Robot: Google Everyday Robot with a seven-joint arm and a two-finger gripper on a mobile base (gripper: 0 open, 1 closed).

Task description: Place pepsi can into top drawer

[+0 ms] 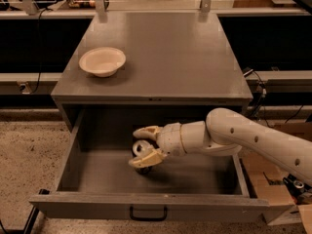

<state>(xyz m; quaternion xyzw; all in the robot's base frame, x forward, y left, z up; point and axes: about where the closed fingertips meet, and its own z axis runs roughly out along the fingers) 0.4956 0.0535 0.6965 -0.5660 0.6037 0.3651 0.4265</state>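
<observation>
One grey drawer (97, 177) stands pulled open across the lower half of the frame, with one small black handle (148, 213) at the centre of its front panel. One white arm (258, 140) reaches in from the right edge, and its single claw (136, 147) sits inside the drawer, a little left of centre. The two tan fingers (146, 130) are open wide around one dark can (144, 169), one above and one below. The can's silver top shows between them and its base is at the drawer floor. On the grey worktop (175, 52) above, one cream bowl (102, 61) sits upright at the upper left, well apart from the claw.
</observation>
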